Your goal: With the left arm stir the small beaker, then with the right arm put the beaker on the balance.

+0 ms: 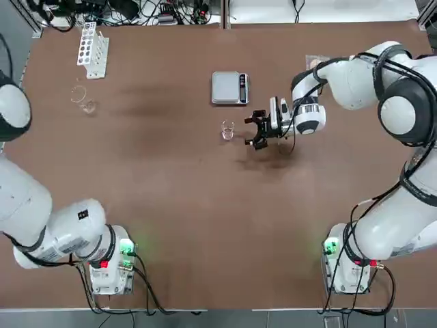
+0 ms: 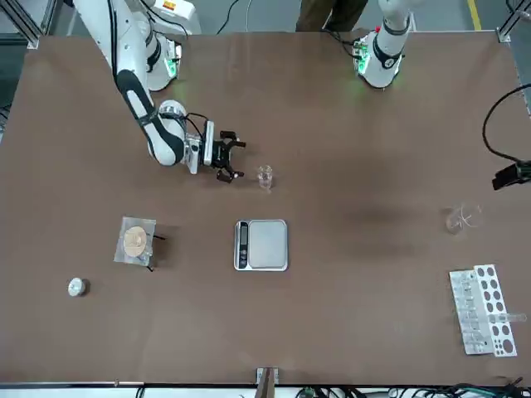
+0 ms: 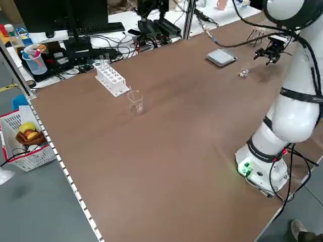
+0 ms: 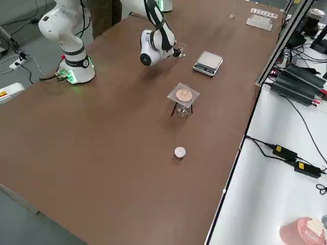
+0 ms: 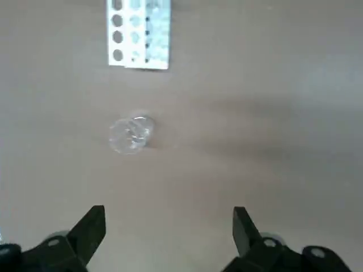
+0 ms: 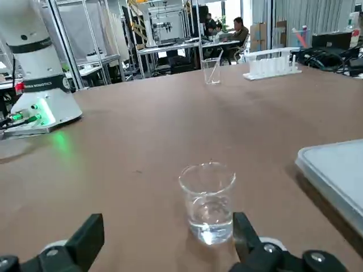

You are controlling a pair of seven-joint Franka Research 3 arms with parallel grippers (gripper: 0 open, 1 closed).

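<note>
The left arm is seen pulled in over the near left corner of the worktop; its gripper is spread wide and empty, looking down on the wider glass with a rod and the white test-tube rack by the far left edge, so the stirring step is judged finished or left. Toward the middle, the small beaker stands upright on the bare worktop, just on the near side of the balance, apart from it, with a little clear liquid visible in the right wrist view. To its right the right gripper is held level and low, fingers wide apart, pointed at the beaker and just beside it, nothing gripped. The step in hand is judged the right arm's approach for the pickup. The next move calls for a short advance until the glass sits between the fingers, a gentle close, a lift kept upright, then a set-down on the balance plate; a nudge could tip so light a glass. The surface is a plain brown worktop; a covered dish on a small stand and a small round white object lie toward the far right corner. In the room, cables, a monitor and keyboard and a basket are seen on the left side, power bricks on a white bench along the far edge, and people sit far off in the right wrist view.
</note>
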